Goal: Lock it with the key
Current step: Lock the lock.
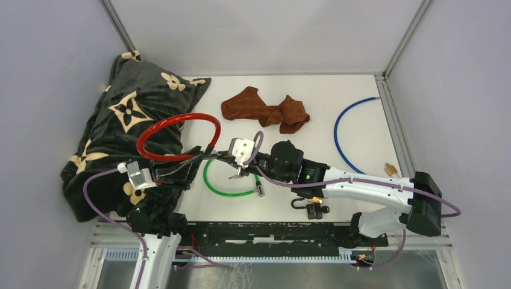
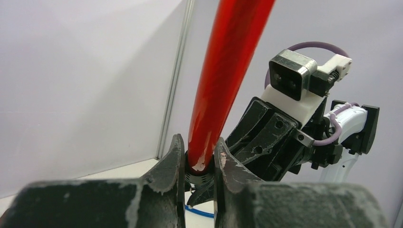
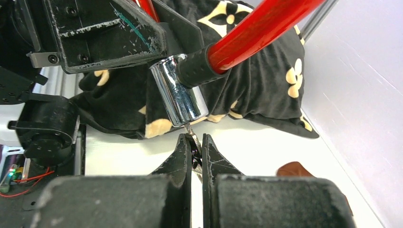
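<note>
Black plush blanket with cream flower motifs [image 1: 126,138] fills the left side of the white table [image 1: 337,90], and the red plastic-sheathed cable lock [image 2: 223,80] is held in the air just in front of it, its loop arching back over the fabric. That cable looks springy rather than limp, with a glossy sheath that would probably slide in a loose grip, so the matte black collar at its end is the sensible place to hold it. The chrome lock cylinder [image 3: 183,95] hanging off that collar looks hard, smooth and the heaviest part. The small metal key [image 3: 191,133] is thin and likely to twist or bend if turned off-axis; it wants gripping flat across its bow

The left arm [image 1: 150,241] reaches forward and inward from its base, and the left gripper [image 2: 198,152] is closed to a narrow gap on the red cable, right at the collar. The right arm [image 1: 361,183] stretches leftward across the table to meet it. The right gripper [image 3: 194,142] is pinched almost fully together on the key, whose blade points up into the cylinder's underside; how deep it sits I cannot tell
</note>
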You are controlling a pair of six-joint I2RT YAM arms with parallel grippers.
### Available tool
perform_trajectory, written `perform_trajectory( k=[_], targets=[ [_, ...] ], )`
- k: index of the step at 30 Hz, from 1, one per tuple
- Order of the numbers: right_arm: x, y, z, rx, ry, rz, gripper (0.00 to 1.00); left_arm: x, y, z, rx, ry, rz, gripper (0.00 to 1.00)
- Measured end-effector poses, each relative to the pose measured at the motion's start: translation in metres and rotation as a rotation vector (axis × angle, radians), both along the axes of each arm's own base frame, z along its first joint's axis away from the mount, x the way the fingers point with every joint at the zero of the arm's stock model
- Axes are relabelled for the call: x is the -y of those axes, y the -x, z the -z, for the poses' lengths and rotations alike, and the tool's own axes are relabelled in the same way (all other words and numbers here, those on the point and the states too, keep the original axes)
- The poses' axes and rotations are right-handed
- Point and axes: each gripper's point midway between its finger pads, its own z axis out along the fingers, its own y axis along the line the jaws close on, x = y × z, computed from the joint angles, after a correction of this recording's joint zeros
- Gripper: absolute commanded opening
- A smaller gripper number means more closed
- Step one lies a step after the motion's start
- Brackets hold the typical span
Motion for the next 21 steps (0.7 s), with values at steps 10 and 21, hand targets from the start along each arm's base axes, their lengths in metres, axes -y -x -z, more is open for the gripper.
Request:
perform_trajectory(
  k=[10,21],
  targets=[
    [0.005,-0.010,0.003,0.110,0.057,0.080,0.48,0.000,-0.005,0.005,-0.035,0.003,0.000,0.02],
    [0.024,-0.032,0.025,0.154,0.179,-0.029,0.81,0.010,-0.006,0.024,-0.035,-0.108,0.015,0.02]
  ],
)
